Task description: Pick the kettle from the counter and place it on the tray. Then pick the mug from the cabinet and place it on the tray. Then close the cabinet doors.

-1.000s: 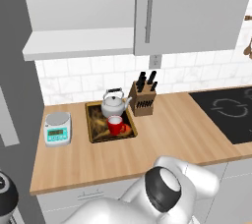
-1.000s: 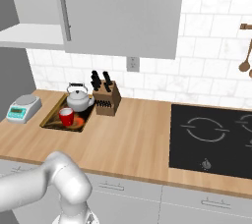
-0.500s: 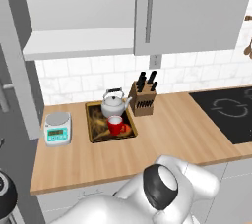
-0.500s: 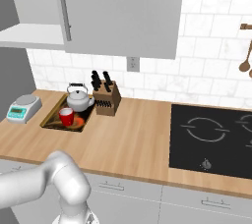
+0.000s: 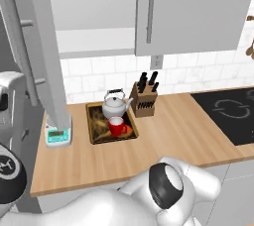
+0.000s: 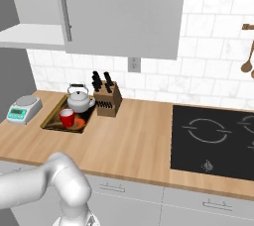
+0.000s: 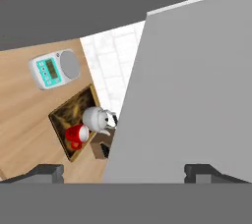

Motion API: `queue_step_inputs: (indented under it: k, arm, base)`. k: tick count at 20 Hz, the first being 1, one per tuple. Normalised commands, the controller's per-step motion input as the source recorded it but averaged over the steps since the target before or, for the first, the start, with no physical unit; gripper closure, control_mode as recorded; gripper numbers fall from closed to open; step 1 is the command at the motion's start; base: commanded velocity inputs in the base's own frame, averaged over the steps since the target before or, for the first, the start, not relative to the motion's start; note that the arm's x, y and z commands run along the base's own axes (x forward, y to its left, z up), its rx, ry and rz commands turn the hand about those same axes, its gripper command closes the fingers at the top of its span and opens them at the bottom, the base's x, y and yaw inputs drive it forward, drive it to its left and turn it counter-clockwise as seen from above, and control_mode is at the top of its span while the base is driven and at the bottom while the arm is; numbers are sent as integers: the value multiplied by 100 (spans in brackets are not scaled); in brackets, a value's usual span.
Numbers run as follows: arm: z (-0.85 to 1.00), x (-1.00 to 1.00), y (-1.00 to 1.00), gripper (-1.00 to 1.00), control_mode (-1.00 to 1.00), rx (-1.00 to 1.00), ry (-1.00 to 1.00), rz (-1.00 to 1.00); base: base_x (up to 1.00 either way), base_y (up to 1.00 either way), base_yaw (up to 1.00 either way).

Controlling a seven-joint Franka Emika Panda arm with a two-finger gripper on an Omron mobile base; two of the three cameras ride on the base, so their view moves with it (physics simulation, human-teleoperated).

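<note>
**Left cabinet door open, end effector spread at its panel**

The end effector (image 7: 125, 171) stands with jaws wide apart and nothing between them, facing the flat grey panel of the open left cabinet door (image 7: 192, 90). In the left base view that door (image 5: 47, 51) swings out at 10 o'clock, its slim bar handle (image 5: 17, 46) on the outer face. The door should be rigid, light on its hinges and smooth, so pushing flat on the panel near its free edge likely beats pinching the handle. The right door (image 5: 193, 12) looks shut. On the bench (image 5: 163, 141), the kettle (image 5: 116, 105) and red mug (image 5: 116, 126) sit on the tray (image 5: 95, 136), the kitchen scale (image 5: 58, 135) at its 9 o'clock.
</note>
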Motion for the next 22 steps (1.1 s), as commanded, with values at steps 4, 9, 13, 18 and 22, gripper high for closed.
queue_step_inputs:
  k: [4,9,13,18,22]
  arm:
    - [0,35,-71,-100,-100,1,0,0]
    - [0,45,-68,-100,-100,2,0,0]
    - [0,52,-67,-100,-100,0,0,0]
    - [-4,54,-65,-100,-100,0,0,0]
    - [0,58,-56,-100,-100,1,0,0]
  base:
    - [0,0,0]
    - [0,0,0]
    - [0,0,0]
    - [0,0,0]
    - [0,0,0]
